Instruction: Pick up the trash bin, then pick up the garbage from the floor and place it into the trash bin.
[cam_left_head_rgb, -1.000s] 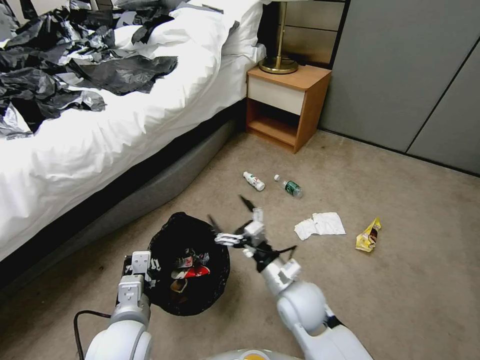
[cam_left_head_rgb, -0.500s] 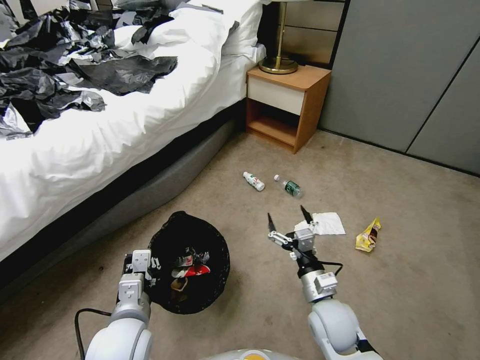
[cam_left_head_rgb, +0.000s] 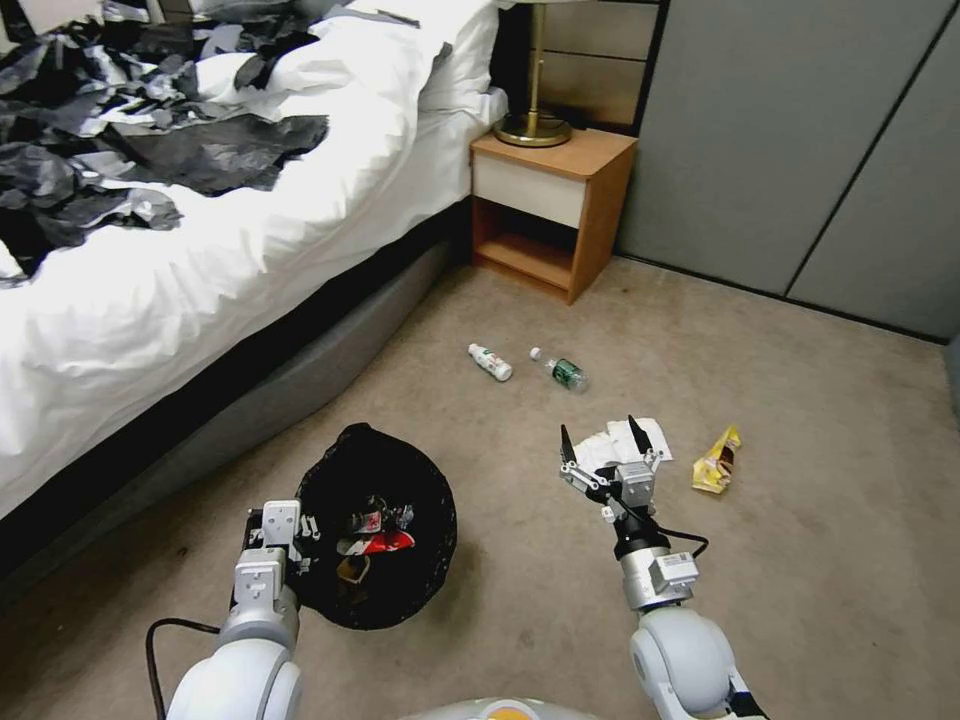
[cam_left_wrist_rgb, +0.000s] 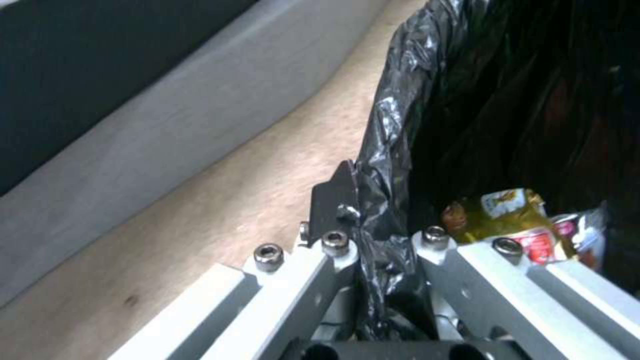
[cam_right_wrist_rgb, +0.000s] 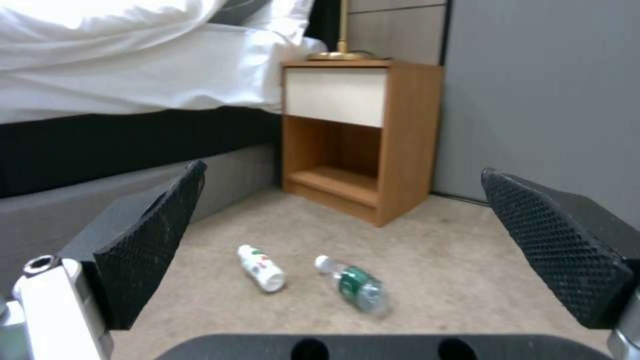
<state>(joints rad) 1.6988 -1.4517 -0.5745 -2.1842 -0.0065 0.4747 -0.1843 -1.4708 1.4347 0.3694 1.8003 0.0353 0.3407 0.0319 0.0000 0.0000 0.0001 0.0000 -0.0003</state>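
The left gripper (cam_left_head_rgb: 300, 535) is clamped on the rim of the trash bin (cam_left_head_rgb: 400, 470) with its arm drawn in low, while the right gripper (cam_left_head_rgb: 603, 445), to the bin's right, reaches forward, fingers (cam_right_wrist_rgb: 153, 235) spread wide, holding nothing.

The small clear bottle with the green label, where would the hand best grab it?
Across its labelled middle, from above: the small clear plastic bottle with the green label lies flat on the beige carpet, so fingers should straddle its round body crosswise, probably.
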